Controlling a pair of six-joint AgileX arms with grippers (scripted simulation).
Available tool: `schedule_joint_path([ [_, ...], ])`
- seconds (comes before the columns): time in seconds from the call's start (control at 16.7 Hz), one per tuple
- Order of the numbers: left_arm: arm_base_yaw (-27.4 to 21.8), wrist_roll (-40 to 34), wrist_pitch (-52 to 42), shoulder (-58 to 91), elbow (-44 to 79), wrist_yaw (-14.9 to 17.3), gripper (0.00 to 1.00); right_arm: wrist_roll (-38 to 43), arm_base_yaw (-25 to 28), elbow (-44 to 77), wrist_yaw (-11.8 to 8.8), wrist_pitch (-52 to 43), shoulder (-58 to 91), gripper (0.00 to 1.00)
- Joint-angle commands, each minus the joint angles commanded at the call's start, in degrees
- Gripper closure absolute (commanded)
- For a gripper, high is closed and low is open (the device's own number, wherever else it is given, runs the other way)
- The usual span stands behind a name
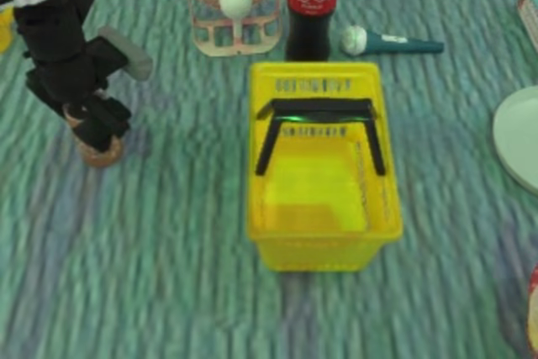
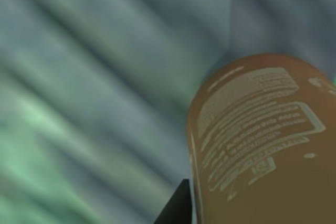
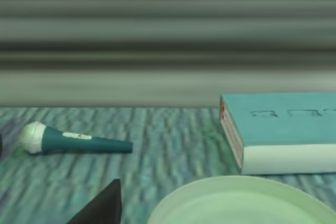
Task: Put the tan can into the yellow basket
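1. Left arm is at the far left of the table, its pincer point(image 1: 94, 128) pointing down over the tan can point(image 1: 101, 153). Top view shows only the can's tan edge under the black fingers.
2. Left wrist view: the can point(image 2: 262, 145) fills the lower part of the frame, pale label print on its side, one dark fingertip point(image 2: 176, 208) against its flank. The pincer looks pinched on the can; whether the can is lifted off the table or resting on it cannot be told.
3. Yellow basket point(image 1: 261, 166) sits at table centre, well apart from the can and to its right. Black handles are folded across the opening; interior shows only yellow floor.
4. Behind the basket: cola bottle point(image 1: 313, 6) just beyond the rear rim, pink fan point(image 1: 234, 6) to the bottle's left, teal microphone point(image 1: 391, 42) to its right.
5. Right arm is out of the top view. Right wrist view shows a dark fingertip point(image 3: 102, 208), a pale plate point(image 3: 236, 203), a teal book point(image 3: 283, 129) and the microphone point(image 3: 73, 141). Right pincer's spread cannot be told.
6. The plate point(image 1: 519, 136) lies at the table's right edge.
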Motion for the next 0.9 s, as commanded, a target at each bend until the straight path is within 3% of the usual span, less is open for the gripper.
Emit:
schedule_joint_path([
  [0.12, 0.00, 0.00, 0.00, 0.00, 0.00, 0.00, 0.98, 0.00, 0.00, 0.00, 0.00, 0.00, 0.00, 0.00],
  [0.18, 0.00, 0.00, 0.00, 0.00, 0.00, 0.00, 1.00, 0.00, 0.00, 0.00, 0.00, 0.00, 0.00, 0.00],
  [0.72, 0.08, 0.06, 0.01, -0.14, -0.04, 0.03, 1.00, 0.00, 0.00, 0.00, 0.00, 0.00, 0.00, 0.00],
  [0.9, -0.52, -1.13, 3.36, -0.14, -0.57, 3.06, 1.00, 0.00, 0.00, 0.00, 0.00, 0.00, 0.00, 0.00],
])
